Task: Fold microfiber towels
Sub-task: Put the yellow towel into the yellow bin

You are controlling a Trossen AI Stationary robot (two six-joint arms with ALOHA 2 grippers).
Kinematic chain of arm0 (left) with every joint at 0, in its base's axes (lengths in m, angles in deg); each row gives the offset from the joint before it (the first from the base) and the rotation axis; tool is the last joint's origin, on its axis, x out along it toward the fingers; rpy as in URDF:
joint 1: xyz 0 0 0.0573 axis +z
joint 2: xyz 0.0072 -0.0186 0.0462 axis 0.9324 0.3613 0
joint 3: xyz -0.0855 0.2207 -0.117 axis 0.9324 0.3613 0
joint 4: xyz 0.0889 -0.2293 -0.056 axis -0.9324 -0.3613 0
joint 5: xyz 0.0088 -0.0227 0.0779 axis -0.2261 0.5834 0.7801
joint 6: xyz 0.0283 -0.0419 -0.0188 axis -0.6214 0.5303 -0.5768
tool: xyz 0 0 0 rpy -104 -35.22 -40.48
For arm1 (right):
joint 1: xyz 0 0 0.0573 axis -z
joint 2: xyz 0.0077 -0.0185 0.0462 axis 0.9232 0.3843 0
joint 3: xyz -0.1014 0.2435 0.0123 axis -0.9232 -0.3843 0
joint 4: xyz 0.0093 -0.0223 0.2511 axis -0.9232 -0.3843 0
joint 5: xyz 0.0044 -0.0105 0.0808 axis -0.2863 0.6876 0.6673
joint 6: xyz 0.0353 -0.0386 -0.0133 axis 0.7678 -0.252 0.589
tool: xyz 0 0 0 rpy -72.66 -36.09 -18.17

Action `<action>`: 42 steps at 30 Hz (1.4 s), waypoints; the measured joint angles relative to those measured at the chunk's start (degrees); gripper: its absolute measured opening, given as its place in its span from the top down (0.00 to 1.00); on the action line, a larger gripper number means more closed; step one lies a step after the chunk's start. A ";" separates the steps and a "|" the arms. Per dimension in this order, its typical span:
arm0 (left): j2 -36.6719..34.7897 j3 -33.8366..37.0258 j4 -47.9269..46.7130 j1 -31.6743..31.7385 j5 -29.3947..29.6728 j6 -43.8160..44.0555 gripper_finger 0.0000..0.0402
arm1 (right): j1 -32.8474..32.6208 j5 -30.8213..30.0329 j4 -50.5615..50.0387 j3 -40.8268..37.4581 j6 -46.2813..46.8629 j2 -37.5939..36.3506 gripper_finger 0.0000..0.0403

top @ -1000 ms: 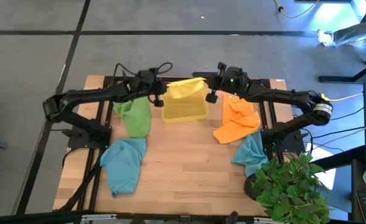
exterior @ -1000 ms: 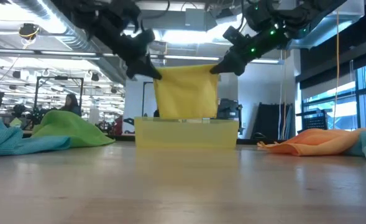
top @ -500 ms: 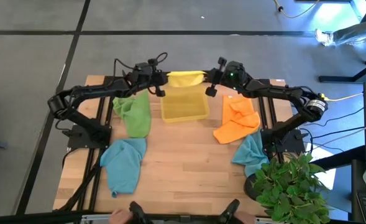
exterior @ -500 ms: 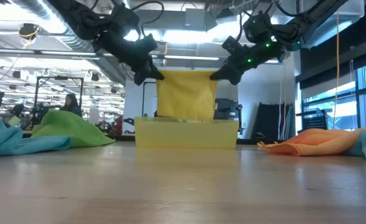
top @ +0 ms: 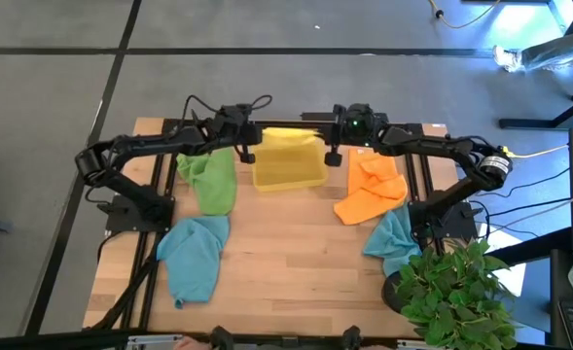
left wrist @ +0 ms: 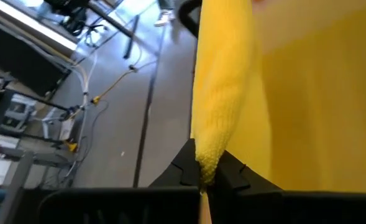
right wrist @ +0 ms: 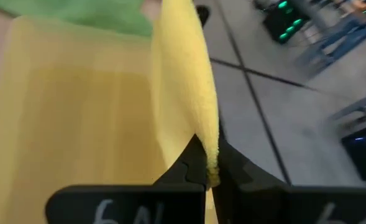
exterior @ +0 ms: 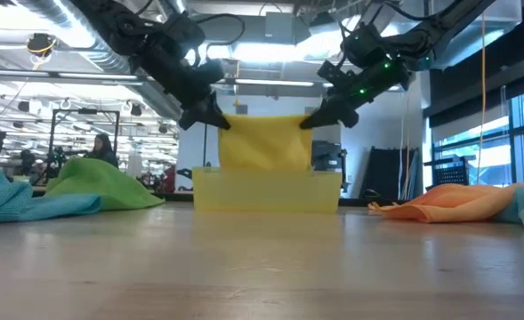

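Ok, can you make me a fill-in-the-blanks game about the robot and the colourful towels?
1. Both grippers are holding up the ____ towel.
2. That towel hangs over the yellow plastic ____.
3. The left gripper and the right gripper each pinch a top ____ of it.
4. In the high view, the orange towel lies on the ____ arm's side.

Missing words: yellow, tray, corner, right

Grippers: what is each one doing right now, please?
Left gripper: closed on one top corner of the yellow towel.
Right gripper: closed on the other top corner.
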State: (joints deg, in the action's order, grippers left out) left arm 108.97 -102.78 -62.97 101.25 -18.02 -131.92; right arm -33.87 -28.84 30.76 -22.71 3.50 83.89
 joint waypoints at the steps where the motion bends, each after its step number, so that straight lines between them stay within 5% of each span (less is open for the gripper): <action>1: 0.00 -0.01 -0.51 -0.65 0.01 0.00 1.00 | -0.55 0.09 -0.77 0.00 0.00 0.00 0.99; 7: 0.00 0.00 -5.36 -4.04 -0.07 0.02 1.00 | -3.27 0.45 -5.20 -0.03 0.16 -0.02 0.99; 13: 0.29 0.05 -13.71 -4.89 -8.62 1.69 1.00 | -4.60 10.19 -6.49 -3.33 0.24 1.47 0.99; 23: 7.85 0.07 -13.44 -5.60 -14.61 4.16 0.97 | -5.65 8.82 -5.02 -4.15 0.24 9.53 0.98; 33: 10.90 -0.06 -12.73 -5.58 -15.32 4.64 0.80 | -5.67 8.75 -3.69 -4.11 0.18 10.33 0.73; 42: 5.18 0.07 -13.65 -5.74 -19.70 6.19 0.75 | -5.65 12.92 -4.93 -3.61 -0.05 4.32 0.62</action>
State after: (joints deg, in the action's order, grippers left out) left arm 114.15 -102.71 -76.62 95.51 -37.72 -125.73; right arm -39.52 -15.92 25.83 -26.32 3.45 88.22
